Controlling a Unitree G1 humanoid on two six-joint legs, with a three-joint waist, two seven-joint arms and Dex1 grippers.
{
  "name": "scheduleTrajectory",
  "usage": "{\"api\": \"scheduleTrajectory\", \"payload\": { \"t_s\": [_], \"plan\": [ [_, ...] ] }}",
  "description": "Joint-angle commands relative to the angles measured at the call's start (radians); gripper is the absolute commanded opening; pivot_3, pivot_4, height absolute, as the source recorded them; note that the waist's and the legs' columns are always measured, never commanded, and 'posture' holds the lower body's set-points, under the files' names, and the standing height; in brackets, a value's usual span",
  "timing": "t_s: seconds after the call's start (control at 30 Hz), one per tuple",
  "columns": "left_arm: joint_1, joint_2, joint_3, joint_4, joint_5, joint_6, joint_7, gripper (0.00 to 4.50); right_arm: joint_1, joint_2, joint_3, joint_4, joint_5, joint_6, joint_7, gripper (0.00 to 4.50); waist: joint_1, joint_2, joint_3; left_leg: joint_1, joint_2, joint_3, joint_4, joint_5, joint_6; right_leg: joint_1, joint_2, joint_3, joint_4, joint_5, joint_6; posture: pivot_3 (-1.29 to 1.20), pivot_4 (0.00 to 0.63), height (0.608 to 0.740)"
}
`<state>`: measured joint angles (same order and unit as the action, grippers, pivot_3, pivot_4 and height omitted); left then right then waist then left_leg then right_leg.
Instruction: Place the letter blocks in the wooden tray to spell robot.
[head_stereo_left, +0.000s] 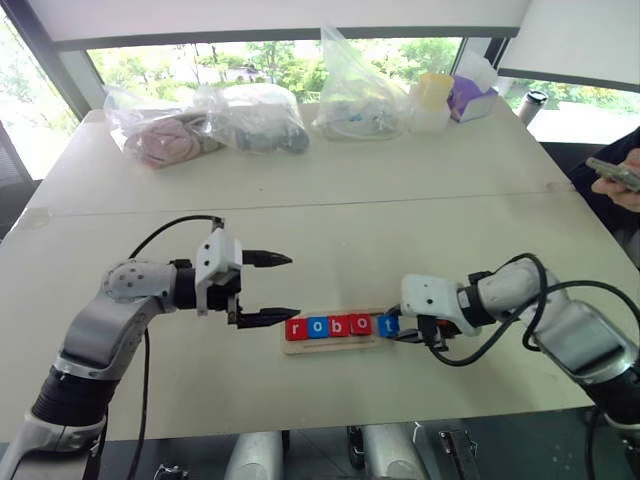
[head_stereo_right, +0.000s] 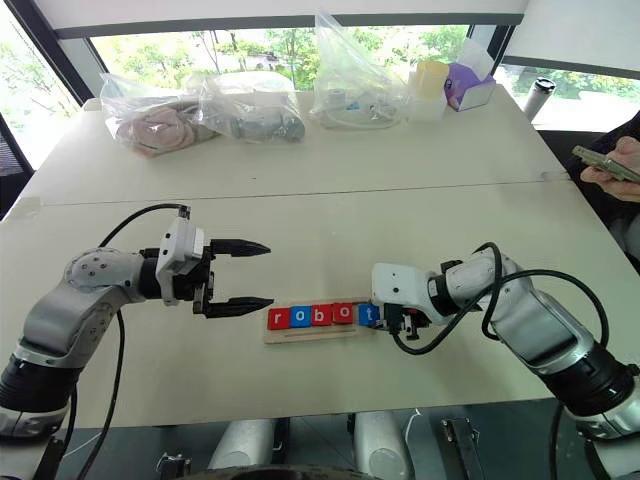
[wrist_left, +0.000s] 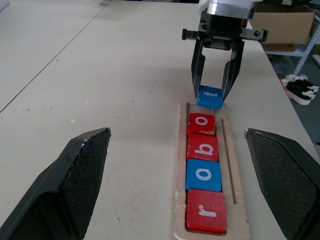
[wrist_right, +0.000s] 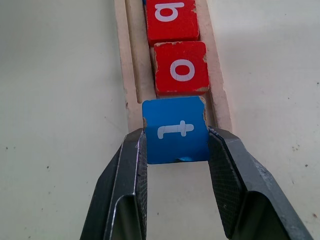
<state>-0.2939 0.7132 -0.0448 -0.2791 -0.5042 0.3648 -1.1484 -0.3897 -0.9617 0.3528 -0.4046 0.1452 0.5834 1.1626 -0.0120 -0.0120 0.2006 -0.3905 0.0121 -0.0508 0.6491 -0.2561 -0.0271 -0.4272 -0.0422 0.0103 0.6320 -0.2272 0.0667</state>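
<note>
The wooden tray (head_stereo_left: 330, 346) lies near the table's front edge. Its slot holds a red r (head_stereo_left: 295, 328), a blue o (head_stereo_left: 317, 327), a red b (head_stereo_left: 339, 326) and a red o (head_stereo_left: 361, 324) in a row. My right gripper (wrist_right: 176, 136) is shut on the blue t block (wrist_right: 175, 130) at the tray's right end, right after the second o. The t overlaps the end rim there; whether it rests in the slot I cannot tell. My left gripper (head_stereo_left: 292, 287) hangs open just left of the tray, holding nothing.
Several clear plastic bags (head_stereo_left: 250, 120) line the table's far side, beside a yellow cup (head_stereo_left: 433, 95) and a purple box (head_stereo_left: 470, 98). A person's hand with a phone (head_stereo_left: 618, 175) shows at the right edge. A seam (head_stereo_left: 300, 203) crosses the table's middle.
</note>
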Motion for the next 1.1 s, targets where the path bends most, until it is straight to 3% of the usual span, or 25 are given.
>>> {"api": "scheduleTrajectory", "payload": {
  "t_s": [0.03,1.1],
  "plan": [
    [-0.003,-0.002,0.019,-0.039,-0.011,-0.004,0.014,4.5,-0.025,0.013,0.006,0.003,-0.018,-0.003,0.002,1.13,0.0,0.0,0.0,0.0,0.0,0.0,0.0,0.0,0.0,0.0,0.0,0.0,0.0,0.0,0.0,0.0,0.15,0.74],
    [0.006,-0.026,0.016,-0.058,-0.012,0.002,0.082,4.5,-0.092,0.083,0.076,0.053,-0.084,-0.004,0.032,1.13,-0.001,0.0,0.0,0.0,0.0,0.0,0.0,0.0,0.0,0.0,0.0,0.0,0.0,0.0,0.0,0.0,0.15,0.74]
  ]
}}
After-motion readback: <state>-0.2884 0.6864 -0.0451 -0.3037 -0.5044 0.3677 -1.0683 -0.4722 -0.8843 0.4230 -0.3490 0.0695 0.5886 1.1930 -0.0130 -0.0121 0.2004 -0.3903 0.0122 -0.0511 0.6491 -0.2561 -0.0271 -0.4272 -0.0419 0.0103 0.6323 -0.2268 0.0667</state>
